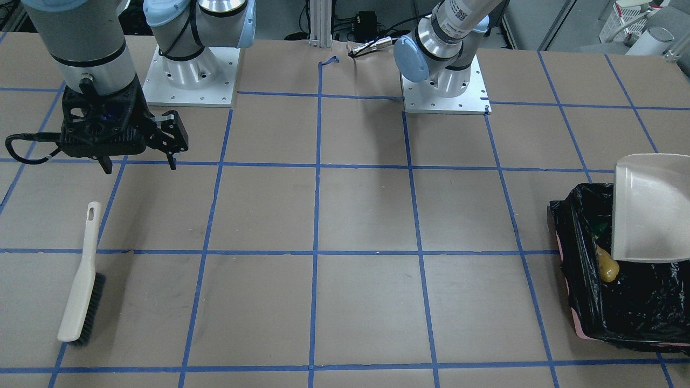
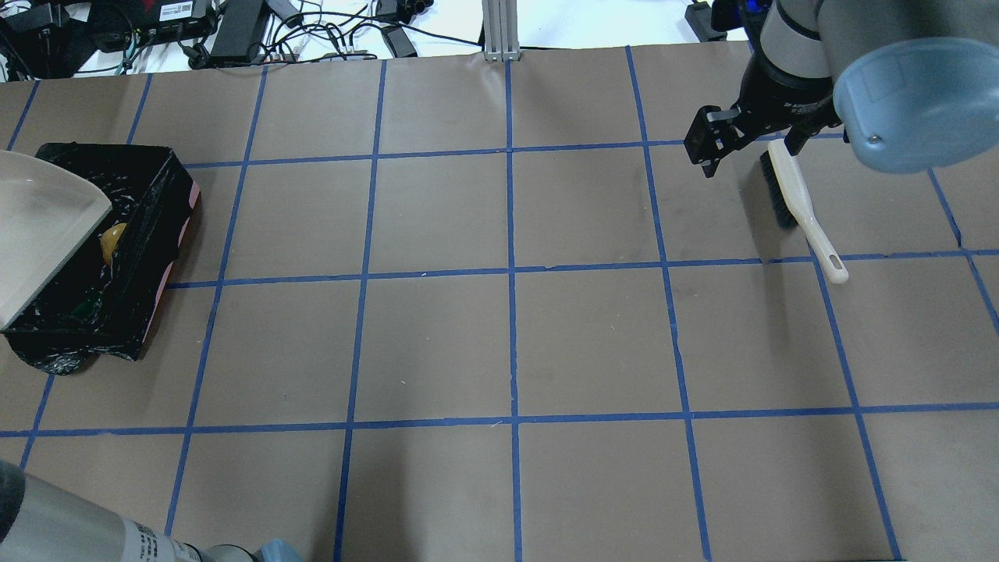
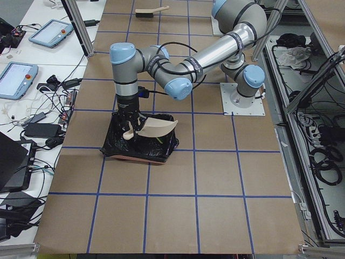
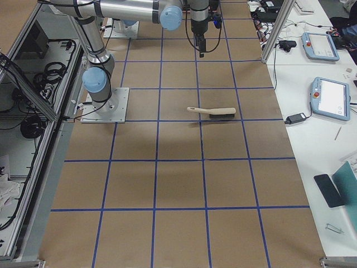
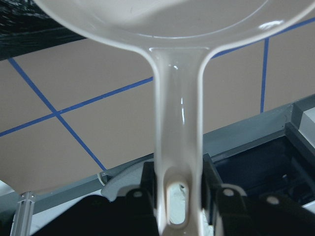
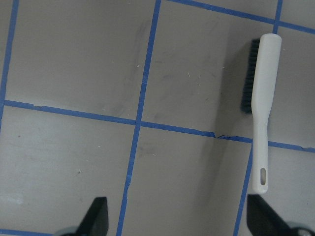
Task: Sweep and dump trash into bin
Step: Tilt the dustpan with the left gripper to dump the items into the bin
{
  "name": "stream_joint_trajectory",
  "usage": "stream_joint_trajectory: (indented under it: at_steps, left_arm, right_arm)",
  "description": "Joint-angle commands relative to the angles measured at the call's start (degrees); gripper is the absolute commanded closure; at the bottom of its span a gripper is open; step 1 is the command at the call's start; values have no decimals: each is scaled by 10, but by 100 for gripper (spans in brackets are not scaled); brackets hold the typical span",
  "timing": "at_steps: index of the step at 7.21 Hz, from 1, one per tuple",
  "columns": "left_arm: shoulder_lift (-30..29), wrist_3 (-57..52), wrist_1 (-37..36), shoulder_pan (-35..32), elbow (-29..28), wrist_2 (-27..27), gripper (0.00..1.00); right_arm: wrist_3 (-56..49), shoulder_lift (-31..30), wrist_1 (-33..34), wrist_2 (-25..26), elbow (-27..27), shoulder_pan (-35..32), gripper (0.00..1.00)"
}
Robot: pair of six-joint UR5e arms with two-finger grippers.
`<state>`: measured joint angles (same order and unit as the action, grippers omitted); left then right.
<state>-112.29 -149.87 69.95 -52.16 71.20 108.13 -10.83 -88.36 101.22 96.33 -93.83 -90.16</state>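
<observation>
The bin (image 1: 579,323), pinkish with a black bag liner, stands at the table's end on my left and also shows in the overhead view (image 2: 160,226). My left gripper (image 5: 178,187) is shut on the handle of the cream-white dustpan (image 1: 652,210), which is tilted over the bin. A yellow-orange lump (image 1: 608,268) lies inside the bin below the pan's lip. A bit of green (image 1: 600,229) shows beside it. The pale peel piece is hidden. My right gripper (image 1: 140,161) is open and empty, above the table near the brush (image 1: 81,291).
The brush (image 2: 792,195) lies flat on the table near my right arm's side, handle toward the robot. Blue tape lines grid the brown table. Both arm bases (image 1: 444,91) stand at the robot's edge. Cables and tablets lie beyond the far edge.
</observation>
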Motion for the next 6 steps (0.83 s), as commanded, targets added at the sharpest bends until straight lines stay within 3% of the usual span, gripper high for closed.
stream_joint_trajectory:
  at_steps: [1, 4, 6]
  left_arm:
    - [15, 5, 54, 0, 0, -89, 100]
    - [2, 104, 114, -28, 2, -210, 100]
    - [-7, 245, 114, -133, 2, -151, 100]
  right_arm:
    - [0, -7, -21, 5, 1, -3, 0]
    - [0, -23, -30, 3, 1, -3, 0]
    - [3, -23, -31, -60, -1, -3, 0]
